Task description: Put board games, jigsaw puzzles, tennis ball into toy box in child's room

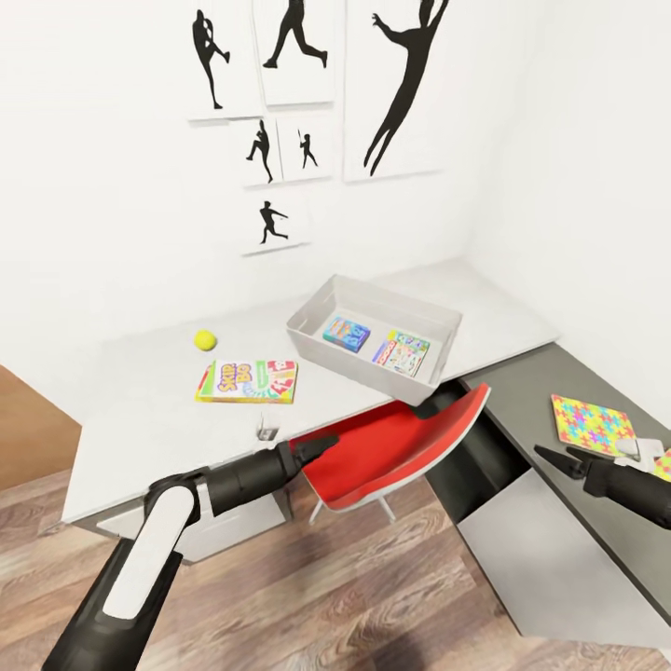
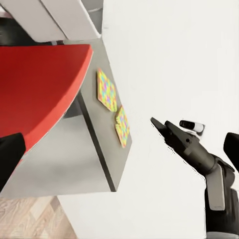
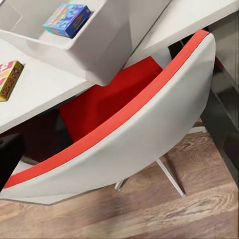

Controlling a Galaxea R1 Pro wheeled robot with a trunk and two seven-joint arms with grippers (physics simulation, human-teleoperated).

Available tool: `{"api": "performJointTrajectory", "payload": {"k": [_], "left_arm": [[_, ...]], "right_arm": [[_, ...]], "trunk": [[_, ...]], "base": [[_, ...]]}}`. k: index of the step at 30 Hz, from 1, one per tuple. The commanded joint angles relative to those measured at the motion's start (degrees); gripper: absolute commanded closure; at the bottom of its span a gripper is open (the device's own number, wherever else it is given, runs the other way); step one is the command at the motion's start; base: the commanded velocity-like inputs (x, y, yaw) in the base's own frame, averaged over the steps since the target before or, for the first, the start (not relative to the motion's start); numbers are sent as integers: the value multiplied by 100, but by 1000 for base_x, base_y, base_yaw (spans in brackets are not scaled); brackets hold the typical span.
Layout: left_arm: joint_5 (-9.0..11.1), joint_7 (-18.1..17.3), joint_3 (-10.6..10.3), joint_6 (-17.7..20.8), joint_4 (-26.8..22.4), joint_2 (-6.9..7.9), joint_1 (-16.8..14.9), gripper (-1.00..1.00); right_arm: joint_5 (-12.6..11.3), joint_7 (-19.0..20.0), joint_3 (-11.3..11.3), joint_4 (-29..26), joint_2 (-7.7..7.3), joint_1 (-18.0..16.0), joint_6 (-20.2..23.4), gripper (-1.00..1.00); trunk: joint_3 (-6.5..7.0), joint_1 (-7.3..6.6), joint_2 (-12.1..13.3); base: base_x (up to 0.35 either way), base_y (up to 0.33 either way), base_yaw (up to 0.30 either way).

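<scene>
- Head view: the shallow light grey toy box (image 1: 375, 340) sat on the long pale grey-white worktop (image 1: 140, 410), one corner jutting past the front edge above the red-seated, white-shelled chair (image 1: 401, 445). Two board games already lay inside it, the small blue box (image 1: 347, 333) and the illustrated box with a red band (image 1: 403, 353).
- Outside the bin lay the white-green-red Skip-Bo box (image 1: 247, 381), near the front edge, with the small yellow-green tennis ball (image 1: 205, 340) behind it and well apart from the bin.
- One flat puzzle-patterned box (image 1: 592, 422) rested on the dark grey cabinet section (image 1: 522, 391), and a second (image 1: 664, 463) showed at the picture's edge. By my judgement two of six toys were stowed and four were left.
- The left gripper (image 1: 321, 446) hung empty just off the worktop's front edge, its fingers wide apart. The right gripper (image 1: 557, 456) hovered empty near the first puzzle, fingers slightly parted.
- Left wrist view: both puzzle boxes (image 2: 106, 90) (image 2: 122, 126) lay near the cabinet's edge, and the right gripper (image 2: 160, 125) stood apart from them in open air, fingers apart.
- Right wrist view: the chair (image 3: 149, 129) crowded the space under the bin (image 3: 99, 45), so room below the overhang looked tight. The blue box (image 3: 67, 20) lay inside, and the Skip-Bo box (image 3: 10, 78) lay just beside the bin.
</scene>
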Motion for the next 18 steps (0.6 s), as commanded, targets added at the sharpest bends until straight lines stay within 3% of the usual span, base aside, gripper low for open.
{"api": "performJointTrajectory", "payload": {"k": [1,6,12,18], "left_arm": [[-27,-34,-3,7,-1,3,0,-100],[-290,-151,-133,-401,-1,6,574,-100],[-443,-233,-161,-636,0,29,905,-100],[-614,-280,-165,-851,22,76,1246,-100]], "right_arm": [[57,57,-9,-6,1,-8,34,-100],[60,-41,6,-6,10,-8,29,-100],[62,-112,45,-5,13,-8,32,-100],[67,-190,279,-5,14,-8,38,-100]], "trunk": [[1,4,-9],[49,4,-9],[106,4,-9],[163,4,-9]], "base": [[0,0,0],[0,0,0],[0,0,0],[0,0,0]]}}
